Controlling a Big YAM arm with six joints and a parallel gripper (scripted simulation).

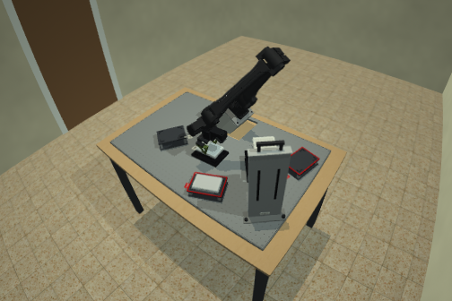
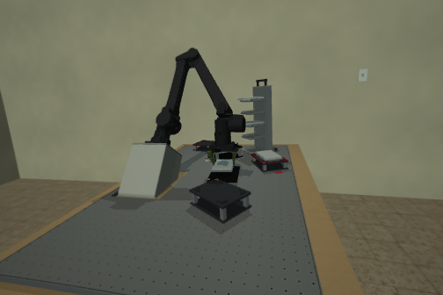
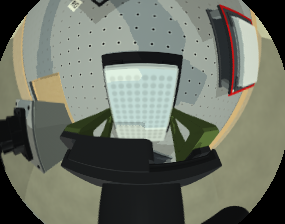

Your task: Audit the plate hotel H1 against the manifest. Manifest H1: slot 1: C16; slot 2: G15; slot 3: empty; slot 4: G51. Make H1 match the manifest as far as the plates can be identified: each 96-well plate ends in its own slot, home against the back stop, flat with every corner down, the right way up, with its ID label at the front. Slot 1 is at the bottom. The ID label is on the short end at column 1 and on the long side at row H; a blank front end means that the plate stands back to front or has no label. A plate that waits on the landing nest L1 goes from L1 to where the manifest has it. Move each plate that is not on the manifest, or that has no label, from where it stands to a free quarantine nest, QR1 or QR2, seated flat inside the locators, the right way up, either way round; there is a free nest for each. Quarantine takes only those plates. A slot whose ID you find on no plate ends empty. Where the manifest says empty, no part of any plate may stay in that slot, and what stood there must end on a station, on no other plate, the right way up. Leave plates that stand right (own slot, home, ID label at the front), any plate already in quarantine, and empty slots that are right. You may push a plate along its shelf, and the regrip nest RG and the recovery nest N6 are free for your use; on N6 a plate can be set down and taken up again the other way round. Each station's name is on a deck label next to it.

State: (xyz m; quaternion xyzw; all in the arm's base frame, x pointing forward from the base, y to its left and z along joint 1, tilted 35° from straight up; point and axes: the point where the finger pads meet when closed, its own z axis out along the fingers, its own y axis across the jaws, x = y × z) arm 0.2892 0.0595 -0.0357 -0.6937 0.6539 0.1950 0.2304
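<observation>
A white 96-well plate (image 1: 214,150) (image 2: 222,165) (image 3: 141,92) is held just above a black nest (image 1: 209,159) (image 2: 225,176) in the middle of the deck. My gripper (image 1: 207,146) (image 2: 223,156) (image 3: 141,110) points straight down over it, and its green fingers press on the plate's two long sides. The plate hotel H1 (image 1: 266,182) (image 2: 264,117) stands at the deck's right front; I see its grey back in the top view and its four shelves side-on in the exterior view. I can read no ID label in any view.
A red-rimmed nest (image 1: 193,191) (image 2: 261,161) (image 3: 222,43) holds a white plate (image 1: 207,183) (image 2: 269,154). A second red-rimmed nest (image 1: 304,159) looks dark. A white plate (image 1: 265,140) shows behind the hotel. A black raised nest (image 1: 171,136) (image 2: 220,193) stands to the left. The arm's grey base block (image 2: 149,169) is near.
</observation>
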